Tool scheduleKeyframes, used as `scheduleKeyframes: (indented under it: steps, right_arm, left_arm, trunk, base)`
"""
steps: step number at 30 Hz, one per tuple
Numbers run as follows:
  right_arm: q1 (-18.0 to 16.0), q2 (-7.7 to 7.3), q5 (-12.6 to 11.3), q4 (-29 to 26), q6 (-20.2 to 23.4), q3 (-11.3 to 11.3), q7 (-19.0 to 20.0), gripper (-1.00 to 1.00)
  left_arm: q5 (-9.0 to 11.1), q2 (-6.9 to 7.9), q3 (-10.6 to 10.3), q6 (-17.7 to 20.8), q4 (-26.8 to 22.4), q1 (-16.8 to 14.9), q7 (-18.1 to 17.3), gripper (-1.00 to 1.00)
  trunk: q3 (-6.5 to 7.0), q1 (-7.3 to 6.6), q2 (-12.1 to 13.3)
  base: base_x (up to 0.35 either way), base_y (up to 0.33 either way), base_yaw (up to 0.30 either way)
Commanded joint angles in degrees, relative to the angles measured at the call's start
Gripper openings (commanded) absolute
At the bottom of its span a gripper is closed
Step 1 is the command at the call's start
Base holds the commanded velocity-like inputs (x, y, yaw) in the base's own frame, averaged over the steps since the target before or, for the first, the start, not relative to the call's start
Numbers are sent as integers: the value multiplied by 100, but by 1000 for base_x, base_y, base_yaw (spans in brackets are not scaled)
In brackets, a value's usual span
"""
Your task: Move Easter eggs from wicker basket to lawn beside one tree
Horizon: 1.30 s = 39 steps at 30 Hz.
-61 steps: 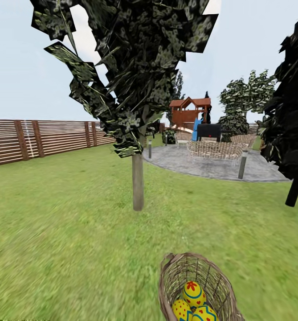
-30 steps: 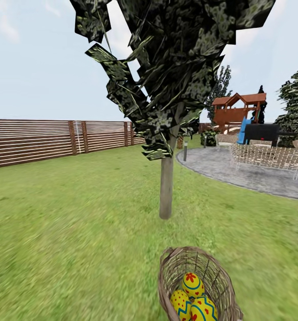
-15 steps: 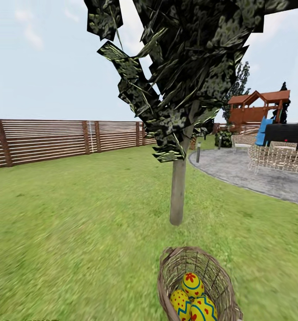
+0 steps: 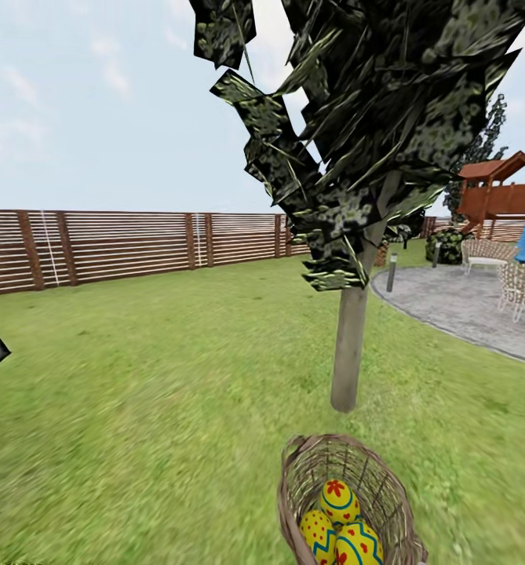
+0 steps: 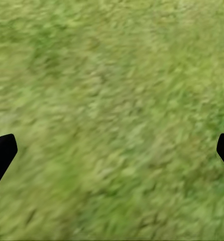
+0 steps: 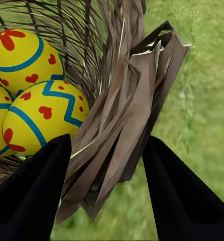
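While right pincer (image 6: 104, 196) stays clamped on wicker basket (image 4: 344, 502) wall, three Easter eggs (image 4: 339, 530) sit inside, at 6 o'clock in head view. Tree (image 4: 348, 353) trunk at 12 o'clock from basket, near. Left pincer (image 5: 112, 150) spread apart over lawn (image 4: 136, 408), empty.

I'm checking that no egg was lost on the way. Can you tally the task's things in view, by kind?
Easter eggs: 3, at and, all inside the basket
wicker basket: 1
tree close ahead on the lawn: 1
Total: 5
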Motion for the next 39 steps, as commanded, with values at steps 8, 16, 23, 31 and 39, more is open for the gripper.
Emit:
scheduleKeyframes:
  steps: [8, 16, 23, 31, 39]
  right_arm:
    - [-4, -10, -18, 2, -25, 7, 5, -100]
    - [-4, -10, -13, 5, -20, 16, 18, -100]
    - [-638, -12, -5, -5, 725, 16, -3, -100]
    - [-1333, 80, -1, 109, 1319, 15, -128, -100]
    - [-1882, 139, -19, 1216, 1142, 10, -112, -100]
  left_arm:
    - [40, -4, 12, 26, -10, 0, 15, 100]
    - [32, -4, 1, 26, -14, 0, 15, 100]
    - [31, -4, -6, 26, -14, 0, 15, 100]
    - [31, 2, 12, 26, -15, 0, 22, 100]
    - [31, 5, 4, 26, -34, 0, 15, 100]
  trunk:
    - [-6, 3, -3]
    - [-6, 3, -3]
    - [-6, 3, -3]
    - [-6, 3, -3]
    - [-6, 3, -3]
  base:
    - [315, -75, 74]
    - [317, -70, 0]
    - [115, -8, 0]
    - [1, 0, 0]
    - [231, 0, 0]
